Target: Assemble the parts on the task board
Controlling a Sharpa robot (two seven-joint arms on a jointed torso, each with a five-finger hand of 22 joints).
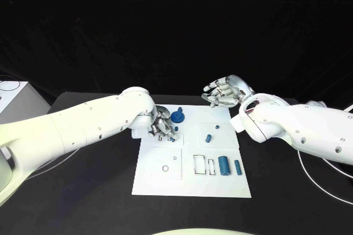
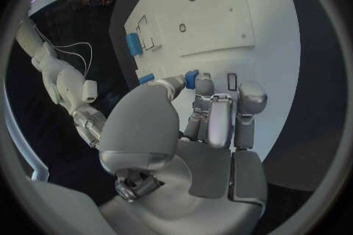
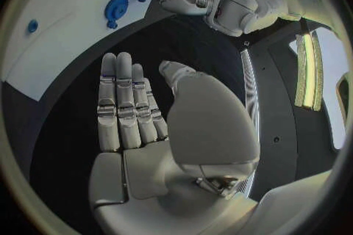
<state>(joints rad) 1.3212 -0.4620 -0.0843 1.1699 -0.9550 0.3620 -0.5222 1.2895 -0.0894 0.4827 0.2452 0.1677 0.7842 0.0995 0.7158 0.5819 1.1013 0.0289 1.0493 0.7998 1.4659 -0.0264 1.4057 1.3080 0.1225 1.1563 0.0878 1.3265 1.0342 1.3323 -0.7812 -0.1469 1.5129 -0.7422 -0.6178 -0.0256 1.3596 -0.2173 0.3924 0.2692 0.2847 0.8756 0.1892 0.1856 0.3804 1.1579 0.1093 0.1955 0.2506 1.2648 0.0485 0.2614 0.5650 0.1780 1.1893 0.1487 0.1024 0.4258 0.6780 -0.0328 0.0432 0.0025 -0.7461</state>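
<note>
Closest to the head cam is the front edge of the task board [image 1: 191,189], and just up from it sit the loose bits I'm worried about: a fat blue cylinder [image 1: 223,163] and a thinner blue pin [image 1: 237,167], both lying on their sides next to the rectangular cutouts [image 1: 199,164]. Further up there's a short blue peg [image 1: 208,138], a tiny one [image 1: 218,127], and a blue gear [image 1: 163,115] at the far-left part of the board.

My left hand [image 1: 163,127] is down over that far-left area, fingers curled, and from the left wrist cam it looks like it's pinching a small blue part [image 2: 191,79] between thumb and fingertips. Can't see much of the part itself, so I'm guessing it's a peg.

My right hand [image 1: 226,92] is hovering off the far edge of the board, holding nothing; on its own wrist cam the fingers are out straight and flat.

Stuff that could go sideways, imo:
- The pinch looks shallow. Any twist on the way down and the part could pop out and roll.
- I can't see the target hole under the fingers, so a slightly off approach could jam it crooked.
- The left hand's knuckles are right beside the gear, easy to nudge.
- Those cylinders will roll if the board gets bumped.
</note>
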